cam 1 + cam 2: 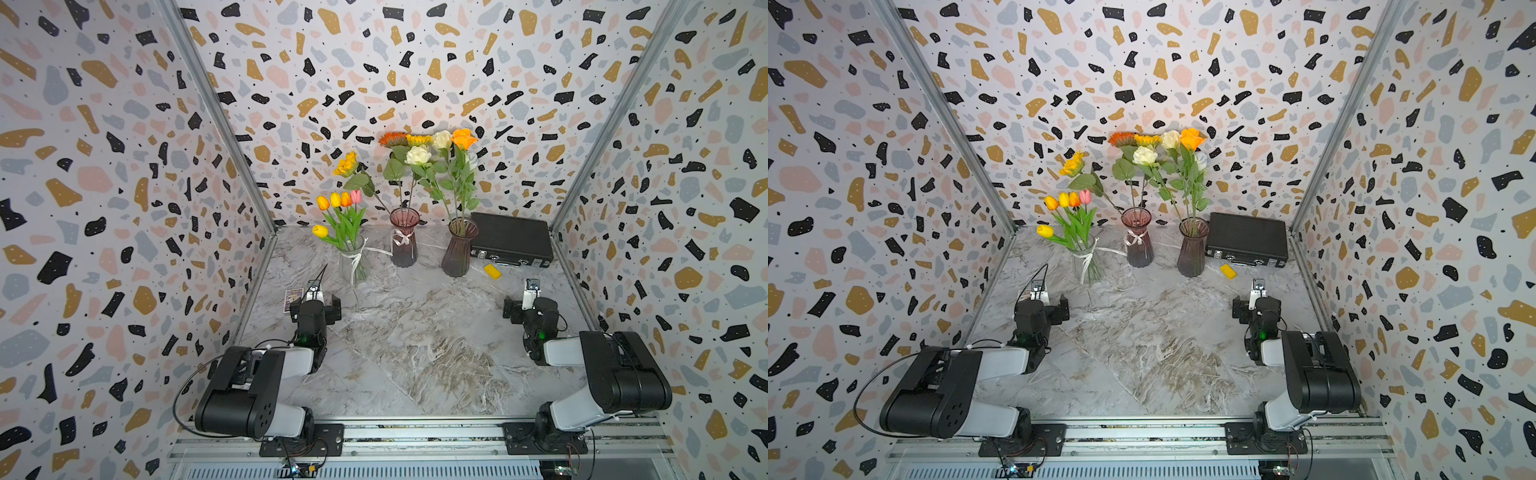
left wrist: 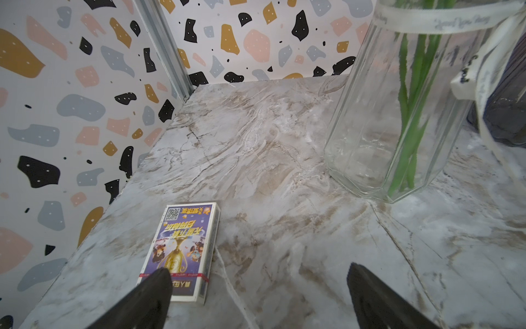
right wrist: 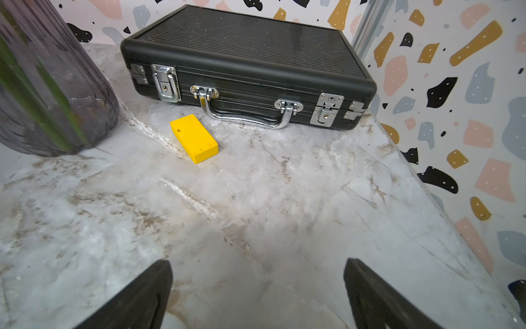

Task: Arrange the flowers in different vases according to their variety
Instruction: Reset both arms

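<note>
Three vases stand in a row at the back of the marble table. The clear vase (image 1: pixel 352 262) with white string holds tulips (image 1: pixel 338 203); its green stems show in the left wrist view, inside the clear vase (image 2: pixel 398 114). The pink vase (image 1: pixel 404 243) with a ribbon bow holds sunflowers (image 1: pixel 392 139). The ribbed purple vase (image 1: pixel 458 249) holds roses (image 1: pixel 418 156). My left gripper (image 2: pixel 257 273) is open and empty, low over the table short of the clear vase. My right gripper (image 3: pixel 257 266) is open and empty too, short of the purple vase (image 3: pixel 51 85).
A black case (image 1: pixel 511 241) lies at the back right, with a yellow block (image 3: pixel 194 138) in front of it. A printed card box (image 2: pixel 182 250) lies by my left gripper's finger, near the left wall. Patterned walls close in three sides.
</note>
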